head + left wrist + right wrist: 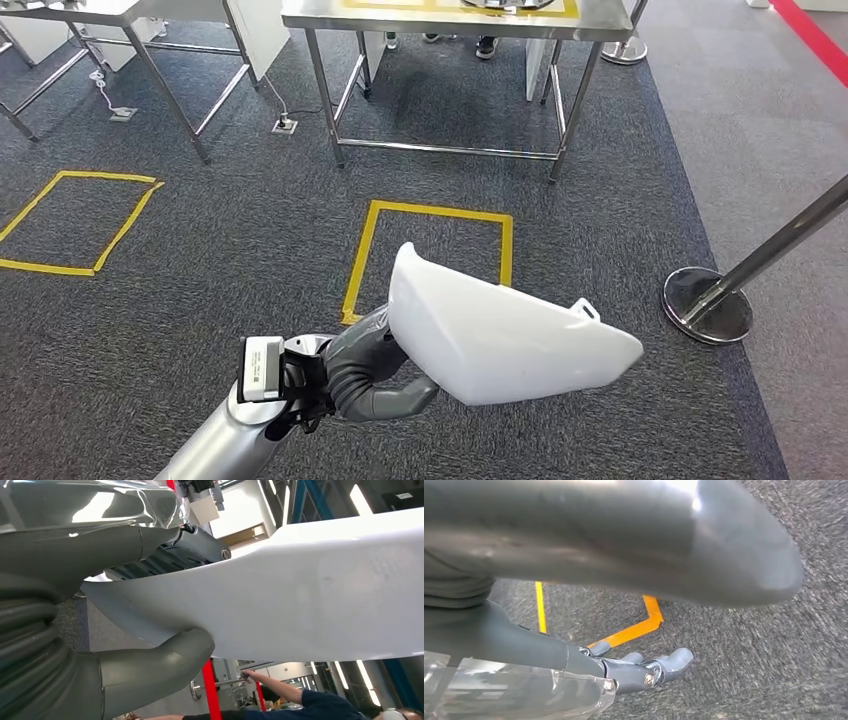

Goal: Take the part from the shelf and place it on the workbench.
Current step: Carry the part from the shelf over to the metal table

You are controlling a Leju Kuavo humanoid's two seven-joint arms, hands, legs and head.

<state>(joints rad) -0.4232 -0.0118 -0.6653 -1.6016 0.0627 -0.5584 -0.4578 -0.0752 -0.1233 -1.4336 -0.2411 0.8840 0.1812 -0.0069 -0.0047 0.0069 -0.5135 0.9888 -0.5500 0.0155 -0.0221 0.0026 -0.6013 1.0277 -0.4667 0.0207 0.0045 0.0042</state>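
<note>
Above the grey carpet (200, 260), the left hand (365, 365) grips the white part (500, 335), which juts out to its right.

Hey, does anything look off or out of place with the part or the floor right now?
Nothing stands out. The left hand holds the white part, tilted but intact, above the carpet. The yellow tape square lies flat; nothing is spilled.
</note>
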